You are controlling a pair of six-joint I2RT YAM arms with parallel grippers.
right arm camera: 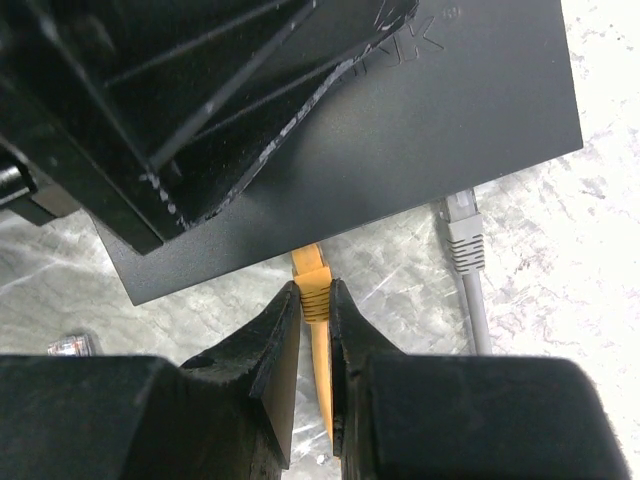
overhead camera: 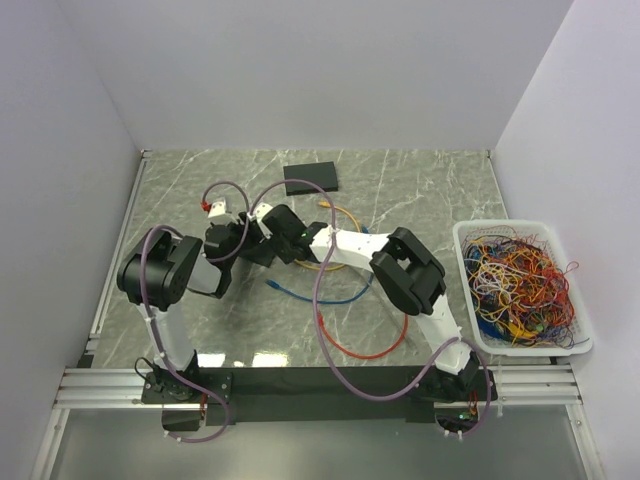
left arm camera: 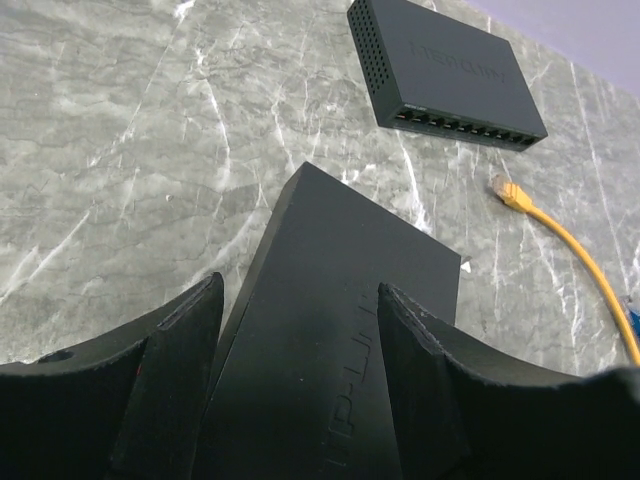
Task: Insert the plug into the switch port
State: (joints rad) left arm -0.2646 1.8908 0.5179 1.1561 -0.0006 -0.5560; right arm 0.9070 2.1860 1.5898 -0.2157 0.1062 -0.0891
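A black switch (left arm camera: 330, 330) sits between the fingers of my left gripper (left arm camera: 300, 290), which is shut on its two sides. My right gripper (right arm camera: 315, 290) is shut on an orange plug (right arm camera: 312, 268) just behind its tip. The tip reaches the port edge of the switch (right arm camera: 430, 130); the port itself is hidden under that edge. A grey plug (right arm camera: 463, 232) on its cable meets the same edge further right. In the top view the left gripper (overhead camera: 243, 230) and the right gripper (overhead camera: 266, 230) meet at the table's middle left.
A second black switch (left arm camera: 450, 75) lies further back, its port row facing me, also seen in the top view (overhead camera: 311, 178). A loose yellow plug (left arm camera: 510, 193) lies near it. Blue (overhead camera: 310, 295) and red (overhead camera: 360, 350) cables cross the table. A white basket (overhead camera: 460, 262) of cables stands right.
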